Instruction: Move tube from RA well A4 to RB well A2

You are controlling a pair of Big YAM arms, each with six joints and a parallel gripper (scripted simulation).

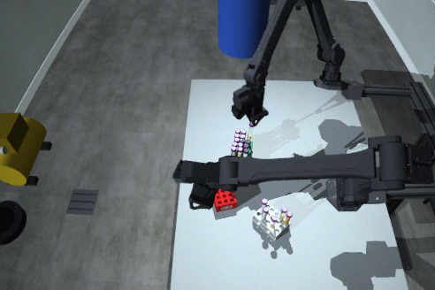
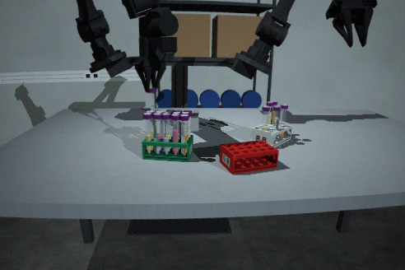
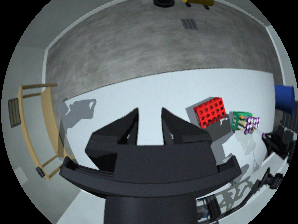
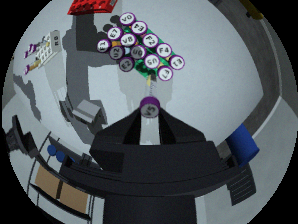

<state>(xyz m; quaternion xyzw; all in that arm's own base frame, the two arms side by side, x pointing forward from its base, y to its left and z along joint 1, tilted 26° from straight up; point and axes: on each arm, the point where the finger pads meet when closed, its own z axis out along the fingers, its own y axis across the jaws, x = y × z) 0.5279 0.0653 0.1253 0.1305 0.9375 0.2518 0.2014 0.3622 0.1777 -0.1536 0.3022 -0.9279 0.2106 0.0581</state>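
- We see the right end effector [image 1: 254, 121] [image 2: 152, 87] [image 3: 262, 136] [image 4: 149, 111] closed on a tube [image 1: 251, 125] [image 2: 152, 93] [image 3: 263, 135] [image 4: 149, 108] by its purple cap.
- We see this tube upright, its cap higher than the caps in the green rack [image 1: 251, 148] [image 2: 168, 145] [image 3: 241, 114] [image 4: 145, 69]. We cannot tell if its tip is all the way out.
- We see the left end effector [image 1: 201, 203] [image 2: 356, 44] [image 3: 150, 111] partly open, with nothing in it.
- We see the white rack [image 1: 259, 224] [image 2: 254, 133] [image 4: 54, 46] with some tubes, well apart from the held one.
- We see a red rack [image 1: 225, 208] [image 2: 235, 166] [image 3: 210, 112] [image 4: 92, 7] between both racks on the counter [image 1: 220, 256] [image 2: 110, 181] [image 3: 150, 130] [image 4: 210, 50].
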